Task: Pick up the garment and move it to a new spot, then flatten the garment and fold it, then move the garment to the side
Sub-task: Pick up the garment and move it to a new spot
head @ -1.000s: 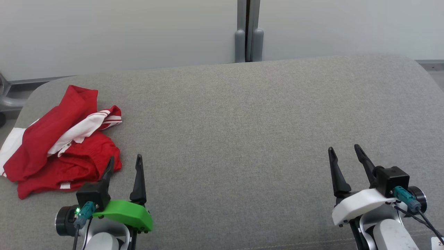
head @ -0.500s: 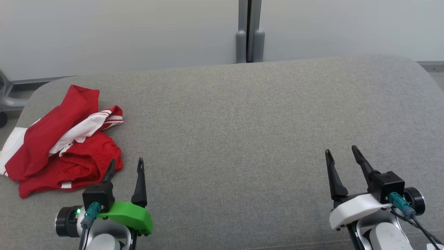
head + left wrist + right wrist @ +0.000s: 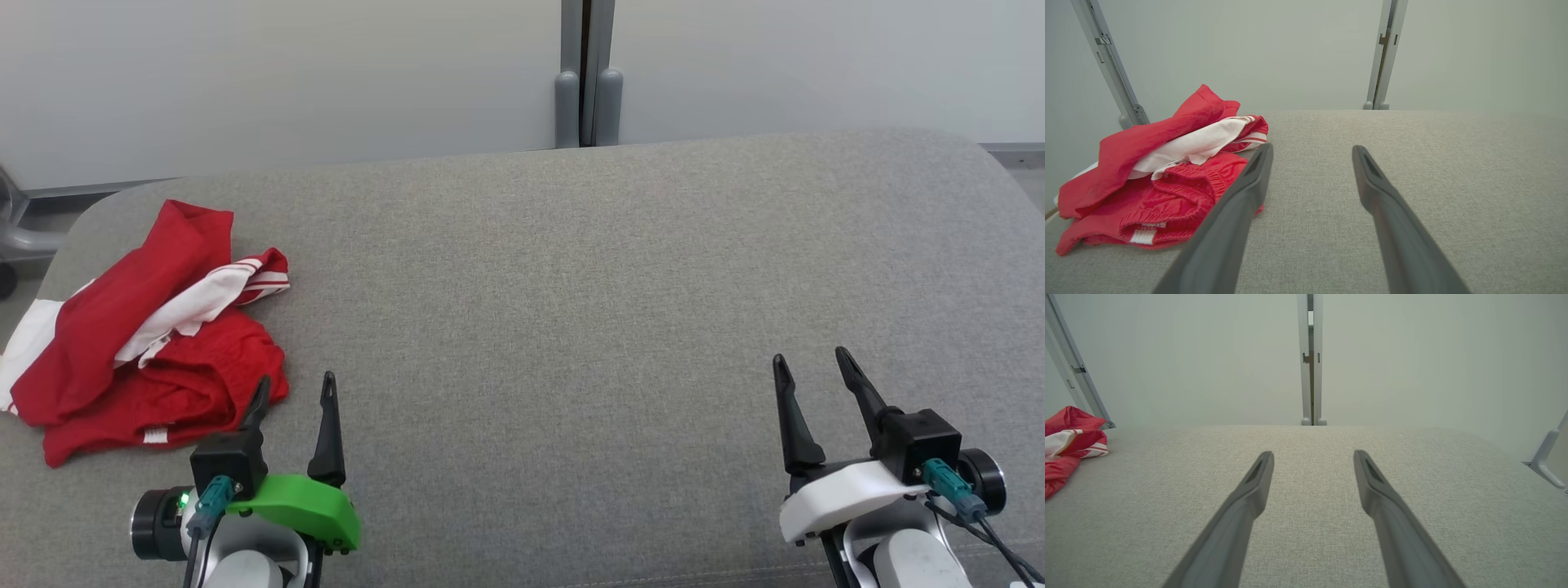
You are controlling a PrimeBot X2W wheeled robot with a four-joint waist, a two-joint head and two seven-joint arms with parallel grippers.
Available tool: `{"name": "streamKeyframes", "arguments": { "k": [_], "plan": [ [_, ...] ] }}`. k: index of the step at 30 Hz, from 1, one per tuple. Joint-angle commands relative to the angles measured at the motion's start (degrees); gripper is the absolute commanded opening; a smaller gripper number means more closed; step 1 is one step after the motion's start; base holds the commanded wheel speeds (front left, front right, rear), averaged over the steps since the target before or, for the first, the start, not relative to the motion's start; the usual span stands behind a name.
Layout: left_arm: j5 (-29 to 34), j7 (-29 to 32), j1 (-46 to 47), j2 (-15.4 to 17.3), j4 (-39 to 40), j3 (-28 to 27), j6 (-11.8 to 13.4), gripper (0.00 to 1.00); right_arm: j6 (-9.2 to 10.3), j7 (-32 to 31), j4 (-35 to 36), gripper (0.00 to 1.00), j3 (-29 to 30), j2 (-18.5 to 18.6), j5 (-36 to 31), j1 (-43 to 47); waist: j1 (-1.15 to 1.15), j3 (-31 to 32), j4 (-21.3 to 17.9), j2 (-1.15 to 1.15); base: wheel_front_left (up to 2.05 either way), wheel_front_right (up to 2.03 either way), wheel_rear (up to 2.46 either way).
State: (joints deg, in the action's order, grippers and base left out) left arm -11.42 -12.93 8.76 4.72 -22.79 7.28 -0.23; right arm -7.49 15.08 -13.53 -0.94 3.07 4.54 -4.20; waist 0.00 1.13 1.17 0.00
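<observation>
Black fingers of the left gripper [image 3: 295, 378] stand wide apart with nothing between them, low over the grey table [image 3: 571, 286], and its left finger ends just beside the near edge of the garment [image 3: 147, 343]; whether it touches the cloth I cannot tell. The right gripper [image 3: 809, 356] is also spread open and empty, well apart from the garment, over the bare right part of the table. From this I judge that the task is at its very beginning: nothing is picked up yet, so the move to a new spot, the flattening, the folding and the putting aside are all left to do. The garment lies at the far left end of the table, near its rounded corner, as a crumpled heap. It is red with white panels and thin red and white stripes on one end. Several layers are thrown over each other, one red flap rises toward the wall [image 3: 286, 73], and a white part reaches to the left edge of the table. In the left wrist view a gathered elastic band and a small white label show on the near side.
</observation>
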Motion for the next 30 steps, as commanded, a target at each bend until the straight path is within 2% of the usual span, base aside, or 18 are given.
{"name": "streamKeyframes", "arguments": {
  "k": [1, 10, 18, 30],
  "plan": [
    [-0.29, -0.25, -0.34, 0.17, -0.20, -0.16, 0.20, 1.00, 0.00, 0.30, 0.30, 1.00, 0.09, 0.12, 0.44, 0.51, 0.00, -0.01, -0.02, 0.00, 0.00, 0.00, 0.00],
    [-0.76, -0.39, 0.41, 0.17, -0.66, 0.58, 0.37, 1.00, 0.00, 0.30, 0.33, 1.00, 0.05, -0.02, 0.20, 0.58, 0.00, -0.05, 0.48, 0.00, 0.00, 0.00, 0.00],
    [-1.03, -0.49, 1.27, 0.07, -0.82, 1.16, 0.67, 1.00, 0.00, 0.30, 0.97, 1.00, 0.18, -0.04, -0.22, 1.04, 0.00, -0.02, 4.07, 0.00, 0.00, 0.00, 0.00],
    [-1.58, -0.68, 0.97, 0.77, -0.77, 1.28, 1.23, 1.00, 0.00, 0.29, 2.48, 1.00, -1.32, -0.07, 0.54, 1.74, 0.00, 0.35, 15.05, 0.00, 0.00, 0.00, 0.00]
  ]
}}
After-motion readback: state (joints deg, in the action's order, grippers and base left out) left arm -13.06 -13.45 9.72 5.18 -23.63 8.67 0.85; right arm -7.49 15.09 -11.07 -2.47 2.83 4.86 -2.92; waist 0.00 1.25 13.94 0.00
